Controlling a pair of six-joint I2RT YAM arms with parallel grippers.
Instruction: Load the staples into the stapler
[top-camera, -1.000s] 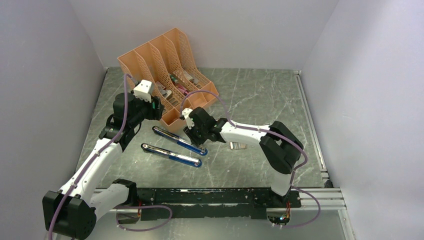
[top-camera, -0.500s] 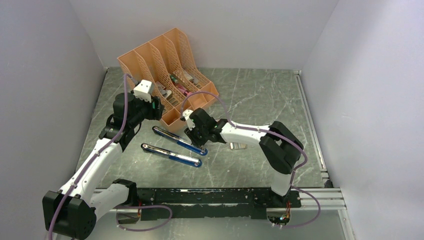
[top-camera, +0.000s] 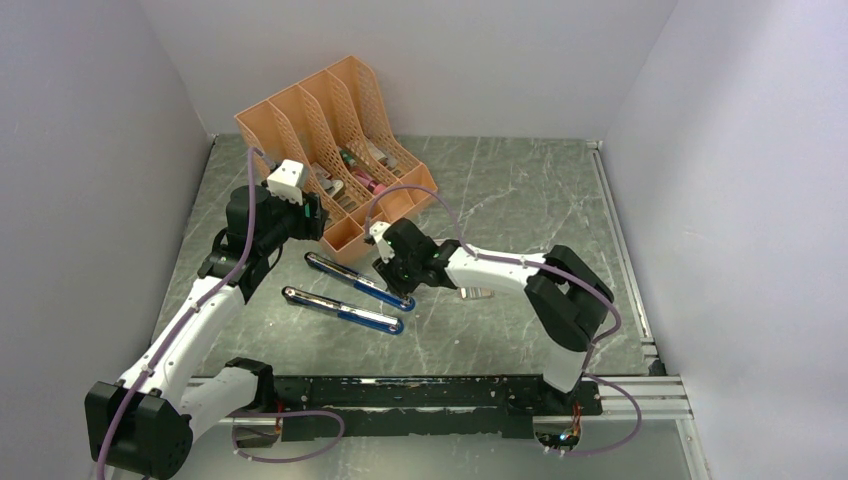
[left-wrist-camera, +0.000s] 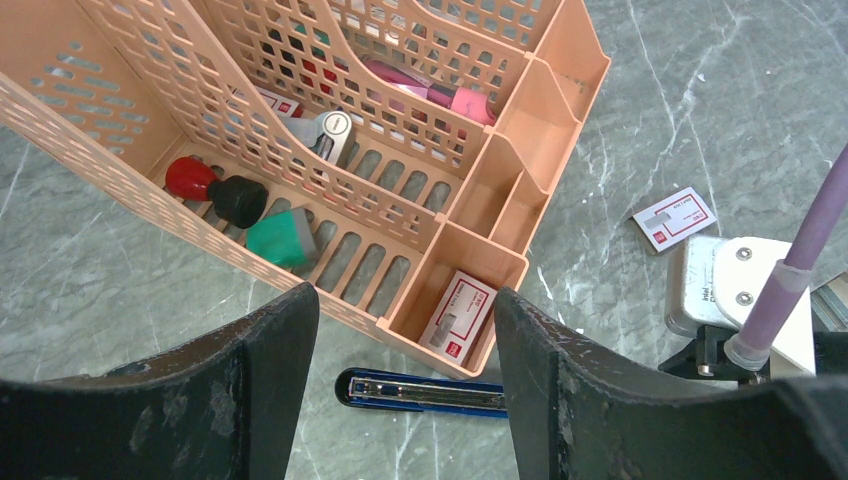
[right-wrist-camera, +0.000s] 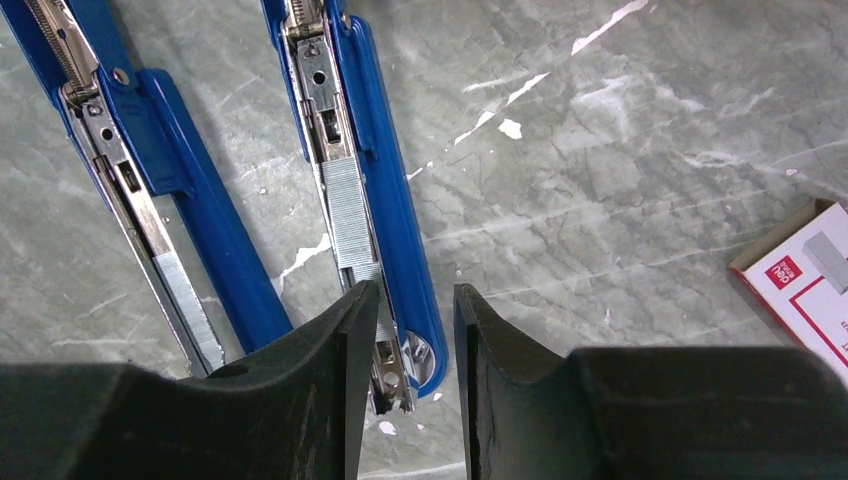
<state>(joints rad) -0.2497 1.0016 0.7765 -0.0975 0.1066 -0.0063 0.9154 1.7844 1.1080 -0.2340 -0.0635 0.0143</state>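
Note:
Two blue staplers lie opened flat in the middle of the table. In the right wrist view a silvery strip of staples (right-wrist-camera: 346, 208) sits in the metal channel of the right-hand stapler (right-wrist-camera: 388, 205); the other stapler (right-wrist-camera: 195, 205) lies to its left. My right gripper (right-wrist-camera: 405, 375) (top-camera: 392, 272) is narrowly open, its fingers straddling the near end of that channel, the right finger clear of it. My left gripper (left-wrist-camera: 405, 400) (top-camera: 308, 216) is open and empty above the organizer's front corner, with one stapler's end (left-wrist-camera: 420, 392) below it.
An orange mesh desk organizer (top-camera: 330, 150) with stamps and small items stands at the back left. A white-and-red staple box (top-camera: 477, 293) (right-wrist-camera: 805, 270) lies on the table right of the staplers. Another such box (left-wrist-camera: 458, 315) sits in the organizer's front compartment.
My right gripper has shifted slightly to the right and nearer along the right-hand stapler. The left arm has not moved.

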